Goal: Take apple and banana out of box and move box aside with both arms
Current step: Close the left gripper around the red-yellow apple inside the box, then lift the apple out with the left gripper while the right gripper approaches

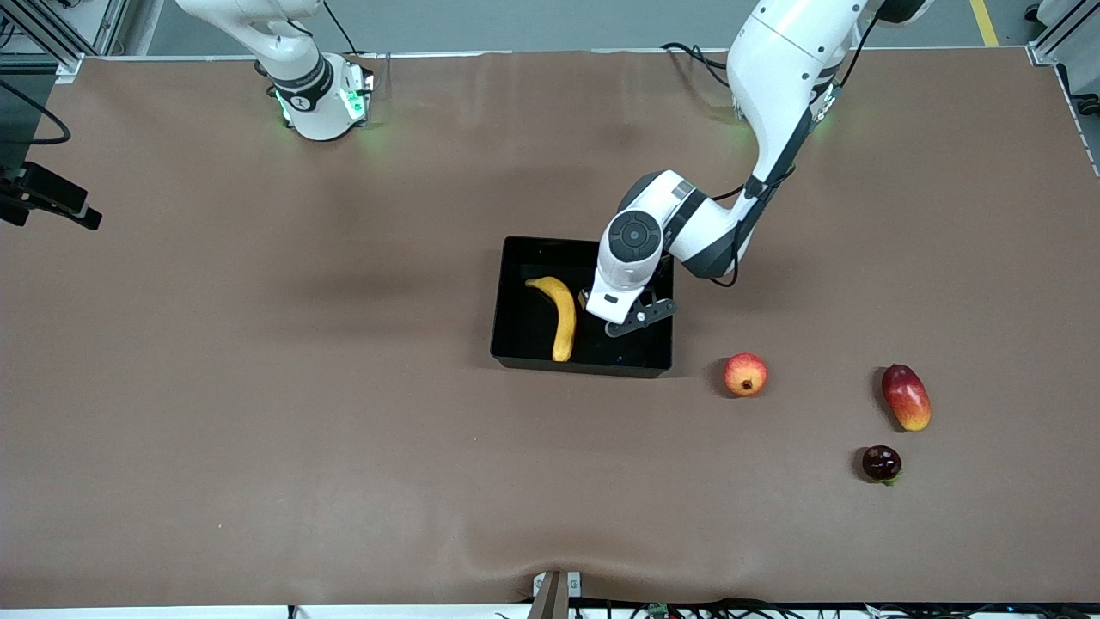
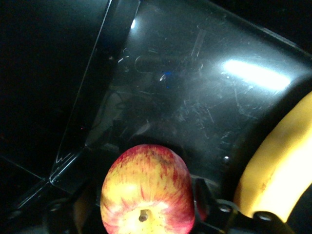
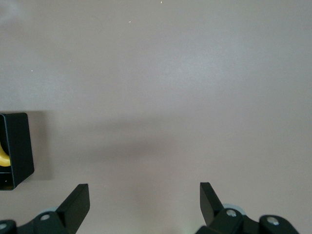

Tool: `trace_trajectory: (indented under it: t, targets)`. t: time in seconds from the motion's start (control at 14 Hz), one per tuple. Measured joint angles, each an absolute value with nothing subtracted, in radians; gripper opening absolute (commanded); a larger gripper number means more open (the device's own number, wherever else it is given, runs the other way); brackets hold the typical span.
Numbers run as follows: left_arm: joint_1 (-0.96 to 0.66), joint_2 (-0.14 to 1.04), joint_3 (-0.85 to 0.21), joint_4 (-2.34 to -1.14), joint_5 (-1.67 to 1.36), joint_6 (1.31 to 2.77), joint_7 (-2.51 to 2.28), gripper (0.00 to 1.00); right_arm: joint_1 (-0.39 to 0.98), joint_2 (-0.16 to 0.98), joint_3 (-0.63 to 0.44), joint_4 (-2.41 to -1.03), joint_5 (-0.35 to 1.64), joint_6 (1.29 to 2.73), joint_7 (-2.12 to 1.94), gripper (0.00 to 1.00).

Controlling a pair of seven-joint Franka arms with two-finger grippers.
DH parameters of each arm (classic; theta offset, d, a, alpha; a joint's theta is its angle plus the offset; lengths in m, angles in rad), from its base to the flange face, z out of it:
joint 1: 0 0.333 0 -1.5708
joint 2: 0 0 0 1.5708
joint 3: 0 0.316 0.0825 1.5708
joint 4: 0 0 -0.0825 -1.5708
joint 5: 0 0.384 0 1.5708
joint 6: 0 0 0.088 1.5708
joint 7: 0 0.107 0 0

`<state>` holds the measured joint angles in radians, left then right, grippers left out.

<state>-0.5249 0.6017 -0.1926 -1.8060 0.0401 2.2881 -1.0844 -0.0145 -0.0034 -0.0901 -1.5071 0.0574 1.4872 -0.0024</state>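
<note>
The black box (image 1: 516, 344) sits mid-table with the yellow banana (image 1: 563, 316) lying in it. My left gripper (image 1: 612, 320) is down inside the box beside the banana, starting to close on the red apple with yellow streaks (image 2: 146, 180). In the left wrist view the apple sits between the open fingers in the glossy box, with the banana (image 2: 278, 165) close alongside. In the front view my wrist hides the apple. My right gripper (image 3: 144, 192) is open and empty over bare table, with a corner of the box (image 3: 17, 146) at that view's edge.
A round red-orange fruit with a dark crown (image 1: 745, 375) lies just off the box toward the left arm's end. A red-and-yellow mango (image 1: 906, 396) and a small dark fruit (image 1: 881, 463) lie farther that way. The right arm's base (image 1: 314, 94) stands at the table's edge.
</note>
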Motion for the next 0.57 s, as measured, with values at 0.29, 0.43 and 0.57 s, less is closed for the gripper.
trace_trajectory:
  t: [0.29, 0.43, 0.57]
  targets:
    - [-0.525, 0.591, -0.192, -1.788, 0.045, 2.268, -1.084, 0.0, -0.015, -0.003, -0.09, -1.507, 0.057, 1.487, -0.002, 1.0]
    - [-0.521, 0.561, -0.19, -1.756, 0.06, 2.196, -1.084, 0.0, -0.015, -0.003, -0.089, -1.507, 0.057, 1.487, -0.002, 1.0]
    - [-0.515, 0.509, -0.186, -1.713, 0.074, 2.103, -1.084, 0.0, -0.014, -0.003, -0.088, -1.507, 0.059, 1.488, -0.002, 1.0]
